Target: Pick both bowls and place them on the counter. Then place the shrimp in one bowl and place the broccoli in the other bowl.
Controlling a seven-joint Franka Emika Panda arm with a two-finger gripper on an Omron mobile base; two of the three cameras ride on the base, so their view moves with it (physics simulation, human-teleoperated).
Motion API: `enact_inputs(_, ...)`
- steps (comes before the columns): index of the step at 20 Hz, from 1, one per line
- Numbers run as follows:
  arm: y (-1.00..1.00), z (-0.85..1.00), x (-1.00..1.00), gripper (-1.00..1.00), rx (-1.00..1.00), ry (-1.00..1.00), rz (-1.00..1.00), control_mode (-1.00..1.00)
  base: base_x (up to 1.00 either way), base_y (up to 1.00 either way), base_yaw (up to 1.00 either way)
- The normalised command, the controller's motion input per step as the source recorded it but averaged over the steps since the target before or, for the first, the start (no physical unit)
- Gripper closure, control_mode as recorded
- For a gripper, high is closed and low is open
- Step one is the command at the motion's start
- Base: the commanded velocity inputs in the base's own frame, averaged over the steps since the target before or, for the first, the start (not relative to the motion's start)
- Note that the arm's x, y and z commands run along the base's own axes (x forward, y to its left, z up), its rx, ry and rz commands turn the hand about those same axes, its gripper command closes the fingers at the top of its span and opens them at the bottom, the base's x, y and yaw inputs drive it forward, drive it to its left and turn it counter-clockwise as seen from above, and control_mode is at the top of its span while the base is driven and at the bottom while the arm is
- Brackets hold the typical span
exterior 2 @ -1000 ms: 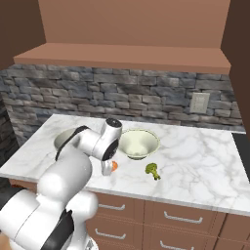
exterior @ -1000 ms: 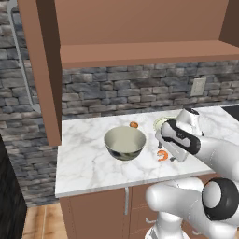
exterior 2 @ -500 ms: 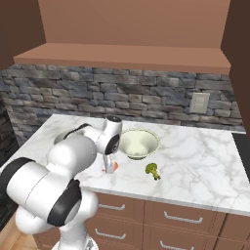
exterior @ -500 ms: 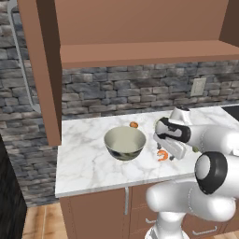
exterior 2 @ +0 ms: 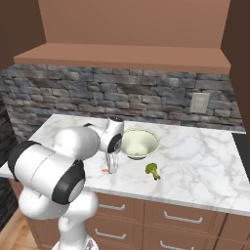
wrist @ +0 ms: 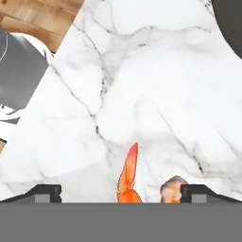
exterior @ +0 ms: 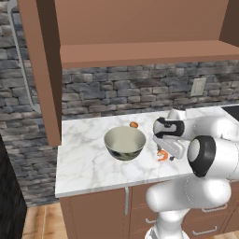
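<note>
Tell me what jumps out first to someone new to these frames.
The white arm bent low over the counter, its open claw straddling the orange shrimp near the front edge. Next, the deep grey-green bowl just left of it in the left base view. The broccoli lies alone on the marble.

The white marble surface (wrist: 142, 71) with grey veins spreads beneath the gripper (wrist: 121, 193), whose dark fingertips (wrist: 45, 191) stand wide apart at the bottom edge. Between them lies the orange shrimp (wrist: 128, 177), its pointed tail aimed upward. Wooden floor (wrist: 42, 19) shows at the upper left corner.
</note>
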Motion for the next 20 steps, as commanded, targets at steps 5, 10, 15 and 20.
enact_inputs(5,0.0,-0.2,0.0,-1.0,0.0,0.0,0.0,-1.0,0.0,0.0,0.0)
enact_inputs(10,0.0,-0.07,0.0,-1.0,0.0,-0.01,0.0,-1.0,0.0,0.0,0.0)
enact_inputs(15,-0.01,-0.05,0.0,-1.0,0.0,0.0,-0.01,-1.0,0.0,0.0,0.0)
enact_inputs(20,-0.03,-0.1,0.0,-1.0,0.0,0.0,-0.01,-1.0,0.0,0.0,0.0)
